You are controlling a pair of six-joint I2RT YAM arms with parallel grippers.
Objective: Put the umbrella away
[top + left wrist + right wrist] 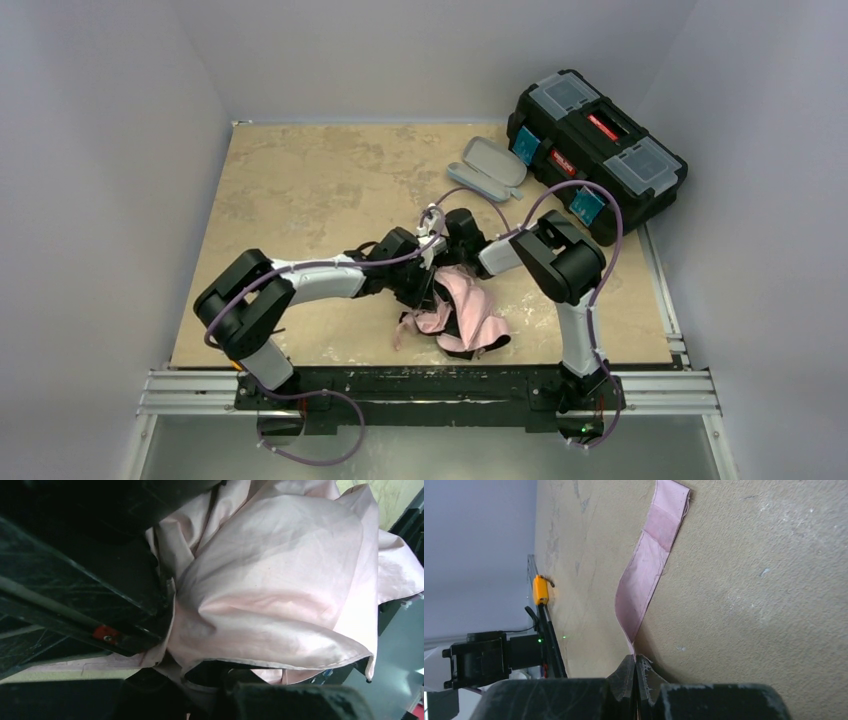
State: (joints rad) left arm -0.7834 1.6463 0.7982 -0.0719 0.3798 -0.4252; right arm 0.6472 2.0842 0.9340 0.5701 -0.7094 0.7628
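The umbrella [468, 315] lies crumpled at the worktop's [300, 190] 6 o'clock, pale pink canopy up, black lining peeking out at the edge. The right pincer [635, 667] is pinched tight on the umbrella's pink strap [649, 575], which runs flat across the worktop. The left pincer [215, 692] presses into the canopy, and fabric hides its tips, so I cannot tell its gap. A grey case [487, 168] and a black toolbox [597, 150] sit out around 1 to 2 o'clock.
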